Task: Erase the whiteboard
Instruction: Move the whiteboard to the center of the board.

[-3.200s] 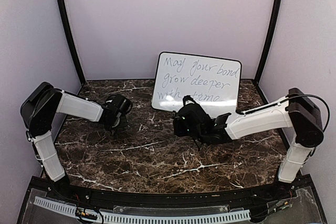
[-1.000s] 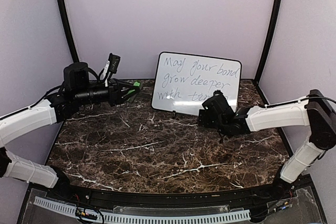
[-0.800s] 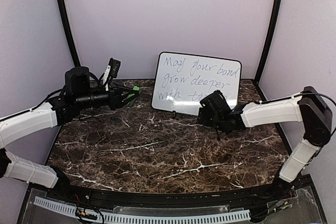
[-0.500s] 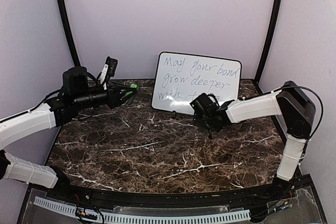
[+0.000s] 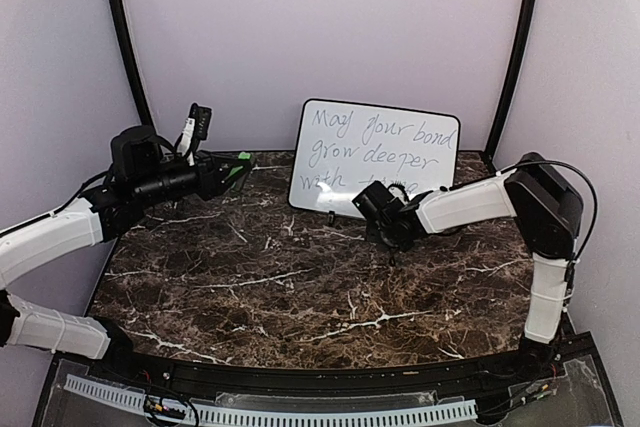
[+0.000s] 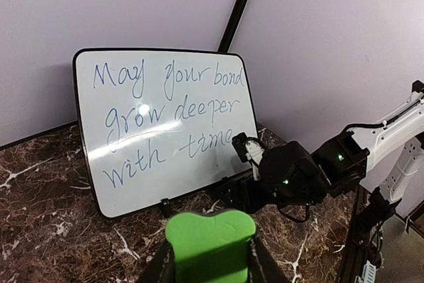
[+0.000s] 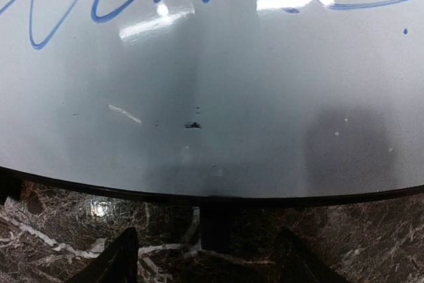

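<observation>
The whiteboard (image 5: 378, 155) stands tilted against the back wall, with blue handwriting across it. It fills the right wrist view (image 7: 212, 64) and stands ahead in the left wrist view (image 6: 165, 111). My left gripper (image 5: 230, 172) hovers left of the board, shut on a green eraser block (image 6: 211, 240). My right gripper (image 5: 366, 201) is low at the board's bottom edge. Its fingers (image 7: 118, 260) stand apart on either side of the board's small black foot (image 7: 217, 226), with gaps showing, so it is open. The right gripper's black head (image 6: 291, 180) covers the board's lower right corner.
The dark marble table (image 5: 300, 287) runs forward from the board. Lilac walls and black corner posts (image 5: 125, 57) close in the back and sides. The right arm's elbow (image 5: 545, 202) sits high near the right wall.
My right gripper has slid left along the board's lower edge to the foot, and its jaws have narrowed. The left gripper with the eraser has risen high above the table.
</observation>
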`<action>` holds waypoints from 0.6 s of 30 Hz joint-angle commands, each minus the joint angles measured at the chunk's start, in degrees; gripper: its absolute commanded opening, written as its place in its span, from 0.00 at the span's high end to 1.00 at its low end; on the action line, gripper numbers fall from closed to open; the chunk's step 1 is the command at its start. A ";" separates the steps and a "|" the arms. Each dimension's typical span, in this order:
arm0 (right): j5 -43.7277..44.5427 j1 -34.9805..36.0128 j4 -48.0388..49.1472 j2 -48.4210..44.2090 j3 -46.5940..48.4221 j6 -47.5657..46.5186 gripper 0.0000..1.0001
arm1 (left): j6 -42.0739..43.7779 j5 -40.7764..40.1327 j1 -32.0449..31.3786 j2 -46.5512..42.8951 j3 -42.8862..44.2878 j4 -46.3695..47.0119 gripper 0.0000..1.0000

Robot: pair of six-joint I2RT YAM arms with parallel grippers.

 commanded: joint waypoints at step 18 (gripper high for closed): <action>6.58 -0.25 4.63 4.70 2.21 -2.69 0.62 | -2.67 2.27 2.64 -0.18 -1.01 3.73 0.69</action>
